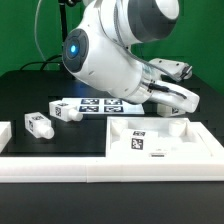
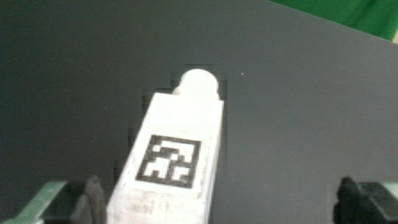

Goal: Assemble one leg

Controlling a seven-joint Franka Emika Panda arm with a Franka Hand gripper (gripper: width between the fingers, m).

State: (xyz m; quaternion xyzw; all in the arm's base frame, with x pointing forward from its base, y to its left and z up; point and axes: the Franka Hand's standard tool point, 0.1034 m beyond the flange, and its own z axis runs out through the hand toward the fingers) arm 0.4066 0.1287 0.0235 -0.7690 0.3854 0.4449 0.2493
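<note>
In the wrist view a white square-section leg (image 2: pixel 175 150) lies on the black table, with a black-and-white tag on its upper face and a rounded peg at its far end. My gripper (image 2: pixel 217 200) is open above it with the jaws wide apart. The leg lies close to one dark finger (image 2: pixel 71 200) and well away from the other. In the exterior view the arm's hand (image 1: pixel 172 95) reaches down behind the white panel, and its fingers and this leg are partly hidden. Two more legs (image 1: pixel 40 125) (image 1: pixel 68 110) lie loose at the exterior view's left.
A large white square panel (image 1: pixel 175 135) with raised rims and tags lies at the front right of the exterior view. The marker board (image 1: pixel 100 103) lies behind the legs. A further white part (image 1: pixel 5 132) shows at the far left edge.
</note>
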